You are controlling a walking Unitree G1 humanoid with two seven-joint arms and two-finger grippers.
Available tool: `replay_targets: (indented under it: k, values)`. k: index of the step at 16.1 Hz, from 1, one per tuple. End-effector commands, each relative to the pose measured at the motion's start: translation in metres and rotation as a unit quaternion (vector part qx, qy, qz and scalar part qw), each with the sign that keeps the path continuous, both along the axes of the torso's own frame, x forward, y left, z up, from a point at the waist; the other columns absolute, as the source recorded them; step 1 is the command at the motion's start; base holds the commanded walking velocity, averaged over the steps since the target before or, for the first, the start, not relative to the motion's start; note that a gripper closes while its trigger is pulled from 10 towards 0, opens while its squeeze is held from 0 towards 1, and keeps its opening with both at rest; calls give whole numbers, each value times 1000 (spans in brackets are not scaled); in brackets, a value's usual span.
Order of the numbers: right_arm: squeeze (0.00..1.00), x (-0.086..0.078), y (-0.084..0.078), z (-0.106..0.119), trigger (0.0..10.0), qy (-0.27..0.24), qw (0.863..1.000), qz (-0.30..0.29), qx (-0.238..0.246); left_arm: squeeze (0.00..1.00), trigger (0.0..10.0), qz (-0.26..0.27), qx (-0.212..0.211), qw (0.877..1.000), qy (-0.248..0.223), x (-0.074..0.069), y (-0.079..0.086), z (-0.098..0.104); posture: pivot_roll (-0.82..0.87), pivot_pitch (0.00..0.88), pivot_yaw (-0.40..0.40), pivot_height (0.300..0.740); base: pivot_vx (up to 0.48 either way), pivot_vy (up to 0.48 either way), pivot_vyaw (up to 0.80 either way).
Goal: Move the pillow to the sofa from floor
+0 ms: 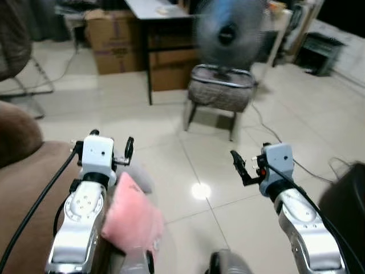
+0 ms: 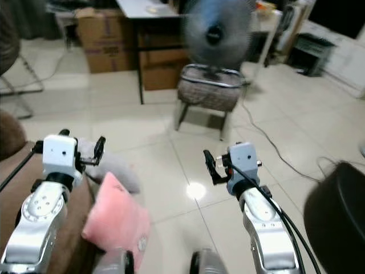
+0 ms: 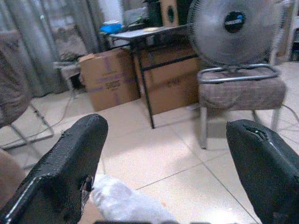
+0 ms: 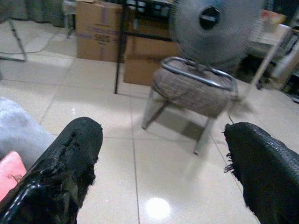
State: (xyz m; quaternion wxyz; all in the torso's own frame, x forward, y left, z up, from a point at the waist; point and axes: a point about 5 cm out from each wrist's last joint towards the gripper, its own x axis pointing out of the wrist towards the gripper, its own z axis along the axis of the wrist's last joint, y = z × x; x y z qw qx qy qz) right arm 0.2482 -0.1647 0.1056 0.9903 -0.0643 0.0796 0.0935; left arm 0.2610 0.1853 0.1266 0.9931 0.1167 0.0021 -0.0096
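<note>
A round electric fan [image 1: 228, 34] stands on a low stool [image 1: 221, 94] with a metal frame and checked cushion, upper centre of the head views, with a cable [image 1: 268, 128] trailing from it across the pale tiled floor [image 1: 171, 171] toward the right edge. Behind it is a dark-legged table [image 1: 157, 14] with cardboard boxes [image 1: 114, 43] beside and under it, and at the upper left the legs of a folding chair [image 1: 25, 74]. A dark rounded object [image 1: 348, 200] fills the lower right corner. The brown sofa [image 1: 23, 171] occupies the lower left of the frame, under the left arm. The pink pillow [image 1: 132, 217] sits in the lower left-centre, tilted up on edge, just beside the left forearm and the sofa's edge; it is soft, rosy and marked with a small design, and whether it touches the floor cannot be told. A grey pillow [image 1: 140, 174] lies on the tiles just above it. The left gripper [image 1: 111, 151] hovers above the pillows with its fingers spread apart and empty. The right gripper [image 1: 242, 165], right of centre over bare tiles, also has its fingers apart, holding nothing.
</note>
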Motion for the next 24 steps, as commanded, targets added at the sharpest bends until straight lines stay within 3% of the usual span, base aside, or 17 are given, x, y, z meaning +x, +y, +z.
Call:
replay_targets:
  k: [1, 10, 24]
  values:
    - [0, 2, -4, 5, 10000, -12, 1000, -6, -1, 231, 10000, -2, -1, 1000, 6, -1, -2, -3, 20, 0, -25, 610, 0, 0, 0]
    - [0, 4, -8, 4, 10000, -15, 1000, -16, -10, 243, 10000, -11, 6, 1000, 3, 2, -4, -3, 16, 0, -27, 605, 0, 0, 0]
    - [0, 8, -12, 3, 10000, -27, 999, -29, -30, 251, 10000, -22, 10, 1000, 7, 5, -5, -6, 17, 0, -26, 605, 299, 0, 0]
